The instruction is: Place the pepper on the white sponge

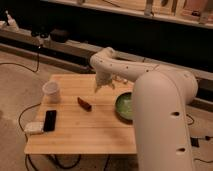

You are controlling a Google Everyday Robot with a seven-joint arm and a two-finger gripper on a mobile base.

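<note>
The dark red pepper (84,104) lies on the wooden table (95,125), near its middle. The white sponge (34,128) sits at the table's front left corner, beside a black phone (50,120). My gripper (103,85) hangs over the table's far middle, up and to the right of the pepper and apart from it. It holds nothing that I can see.
A white cup (51,92) stands at the table's left. A green bowl (126,106) sits at the right, partly behind my white arm (160,120). Cables lie on the floor to the left. A dark shelf runs behind the table.
</note>
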